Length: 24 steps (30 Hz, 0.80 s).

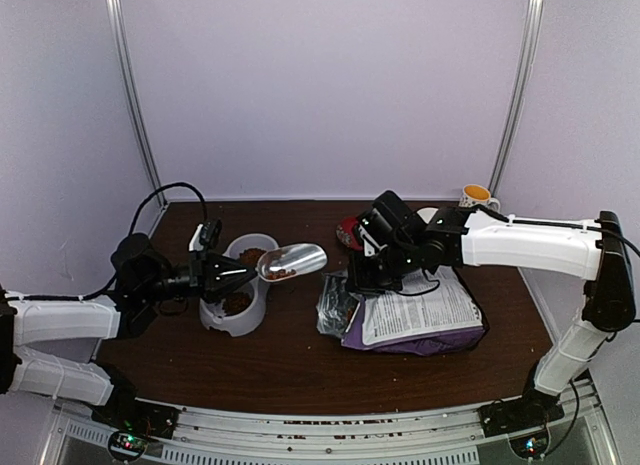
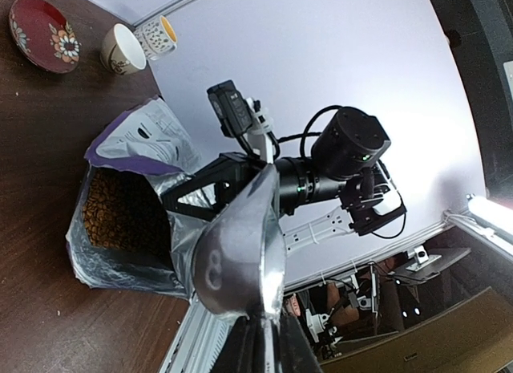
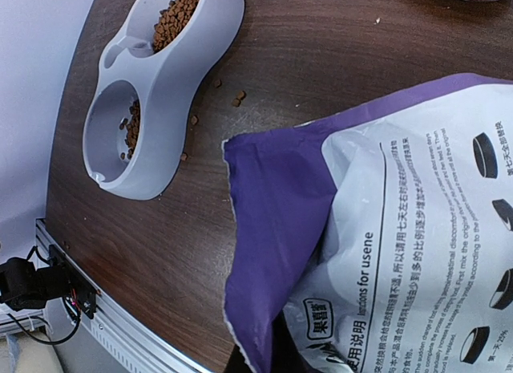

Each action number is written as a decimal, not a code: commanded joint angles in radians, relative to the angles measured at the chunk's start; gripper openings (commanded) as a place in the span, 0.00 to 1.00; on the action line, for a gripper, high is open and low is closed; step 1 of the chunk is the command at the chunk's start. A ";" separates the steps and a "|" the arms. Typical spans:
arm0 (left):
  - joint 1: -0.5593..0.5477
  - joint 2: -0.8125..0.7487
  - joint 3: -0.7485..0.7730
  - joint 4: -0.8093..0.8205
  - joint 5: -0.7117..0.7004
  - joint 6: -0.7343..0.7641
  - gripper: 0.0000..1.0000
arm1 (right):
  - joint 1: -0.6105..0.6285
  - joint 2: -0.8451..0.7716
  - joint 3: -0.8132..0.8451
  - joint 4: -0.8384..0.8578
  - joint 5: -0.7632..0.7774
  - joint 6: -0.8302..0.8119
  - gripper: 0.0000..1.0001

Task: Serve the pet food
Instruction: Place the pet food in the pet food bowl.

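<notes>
Aloft, pet food (image 1: 283, 273) in metal scoop (image 1: 292, 262).

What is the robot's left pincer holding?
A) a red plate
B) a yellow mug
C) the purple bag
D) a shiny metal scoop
D: the left pincer grips the handle of the shiny metal scoop, with a few bits of pet food in it; the purple bag is in the right pincer.

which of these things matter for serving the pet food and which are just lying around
In use: brown kibble pellets, shiny metal scoop, grey plastic double bowl, purple printed foil bag.
Lying about: red patterned plate, cream cup, white ceramic mug.
</notes>
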 commanded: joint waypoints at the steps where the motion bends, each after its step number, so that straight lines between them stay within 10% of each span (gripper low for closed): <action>1: 0.026 -0.049 0.030 -0.079 -0.006 0.074 0.00 | -0.011 -0.043 -0.024 -0.017 0.031 -0.007 0.00; 24: 0.562 -0.287 -0.016 -0.654 0.157 0.381 0.00 | -0.014 -0.033 -0.042 -0.001 0.022 -0.011 0.00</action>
